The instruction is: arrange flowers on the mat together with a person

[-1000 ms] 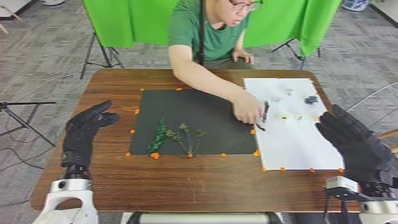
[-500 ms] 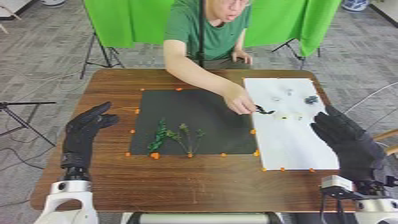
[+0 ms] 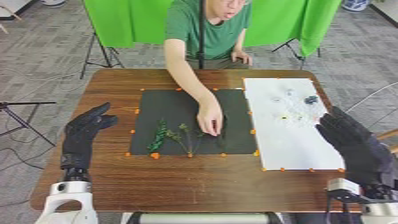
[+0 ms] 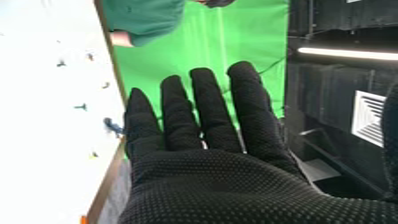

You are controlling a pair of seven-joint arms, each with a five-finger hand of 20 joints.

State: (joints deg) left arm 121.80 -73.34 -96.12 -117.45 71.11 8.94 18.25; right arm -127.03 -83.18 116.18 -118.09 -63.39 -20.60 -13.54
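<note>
In the head view my left hand [image 3: 87, 131] is open above the table's left side, left of the black mat [image 3: 164, 105]. My right hand [image 3: 354, 140] is open over the white sheet's right edge; in the right wrist view the right hand [image 4: 222, 185] has straight fingers. On the mat's lower left lie a dark green sprig [image 3: 158, 137] and a lighter branching stem [image 3: 188, 140]. The person's hand [image 3: 210, 117] is over the mat, holding a dark thin stem [image 3: 222, 131] just right of those sprigs.
Small flowers [image 3: 311, 100] and other small pieces lie on the white sheet [image 3: 298, 150]. Orange markers edge the mat and sheet on the brown table [image 3: 178, 187]. The person's arm [image 3: 184, 75] reaches across from the far side.
The person's hand has moved from the white sheet's left edge leftward onto the black mat, carrying the dark stem. My left hand has stayed put; my right hand has too.
</note>
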